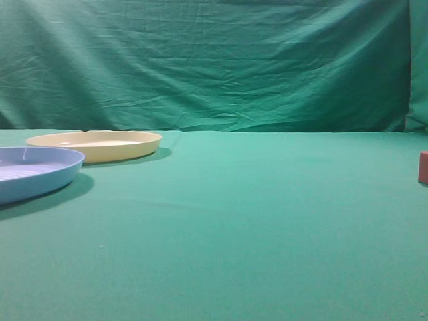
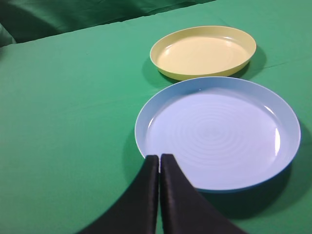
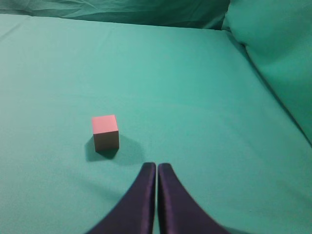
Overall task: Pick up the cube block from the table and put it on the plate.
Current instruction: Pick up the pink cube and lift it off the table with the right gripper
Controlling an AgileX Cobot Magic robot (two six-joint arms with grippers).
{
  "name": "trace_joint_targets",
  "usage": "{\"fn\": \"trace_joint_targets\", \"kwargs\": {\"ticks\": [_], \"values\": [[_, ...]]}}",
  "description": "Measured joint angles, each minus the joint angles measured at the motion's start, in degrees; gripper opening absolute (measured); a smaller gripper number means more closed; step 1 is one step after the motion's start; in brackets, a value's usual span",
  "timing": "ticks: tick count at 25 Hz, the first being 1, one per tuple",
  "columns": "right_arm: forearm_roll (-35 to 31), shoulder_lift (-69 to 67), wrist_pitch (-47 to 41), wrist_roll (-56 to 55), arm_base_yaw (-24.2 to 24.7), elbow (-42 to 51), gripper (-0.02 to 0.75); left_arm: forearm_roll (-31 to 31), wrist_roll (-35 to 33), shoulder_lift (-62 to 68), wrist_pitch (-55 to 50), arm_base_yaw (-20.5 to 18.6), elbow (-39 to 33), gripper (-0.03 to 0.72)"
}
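The reddish-pink cube block [image 3: 105,131] sits on the green table [image 3: 195,97], ahead and to the left of my right gripper [image 3: 157,165], which is shut and empty. In the exterior view only its edge [image 1: 423,167] shows at the far right. The cream plate [image 2: 204,51] lies beyond the light blue plate; it also shows in the exterior view [image 1: 95,145] at the left. My left gripper [image 2: 160,157] is shut and empty, its tips over the near rim of the light blue plate. Neither gripper shows in the exterior view.
A light blue plate [image 2: 217,131] lies in front of the cream plate and also shows at the left edge of the exterior view [image 1: 33,172]. A wrinkled green cloth backdrop [image 1: 214,63] hangs behind the table and folds along the right side [image 3: 278,53].
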State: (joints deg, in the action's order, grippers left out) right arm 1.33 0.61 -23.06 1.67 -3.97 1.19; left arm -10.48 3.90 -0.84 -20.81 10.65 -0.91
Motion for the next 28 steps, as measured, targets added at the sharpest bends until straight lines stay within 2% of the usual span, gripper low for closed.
{"fn": "trace_joint_targets", "kwargs": {"ticks": [14, 20, 21, 22, 24, 28], "values": [[0.00, 0.00, 0.00, 0.00, 0.00, 0.04, 0.000, 0.00, 0.00, 0.00, 0.00, 0.00, 0.00, 0.000], [2.41, 0.00, 0.33, 1.53, 0.00, 0.13, 0.000, 0.00, 0.00, 0.00, 0.00, 0.00, 0.00, 0.000], [3.03, 0.00, 0.85, 1.53, 0.00, 0.13, 0.000, 0.00, 0.00, 0.00, 0.00, 0.00, 0.00, 0.000], [3.27, 0.00, 1.74, 1.53, 0.00, 0.25, 0.048, 0.00, 0.00, 0.00, 0.00, 0.00, 0.00, 0.000], [2.94, 0.00, 5.26, 1.53, 0.00, 0.34, 0.048, 0.00, 0.00, 0.00, 0.00, 0.00, 0.00, 0.000], [-2.79, 0.00, 13.78, 1.53, 0.00, 0.34, 0.048, 0.00, 0.00, 0.00, 0.00, 0.00, 0.00, 0.000]]}}
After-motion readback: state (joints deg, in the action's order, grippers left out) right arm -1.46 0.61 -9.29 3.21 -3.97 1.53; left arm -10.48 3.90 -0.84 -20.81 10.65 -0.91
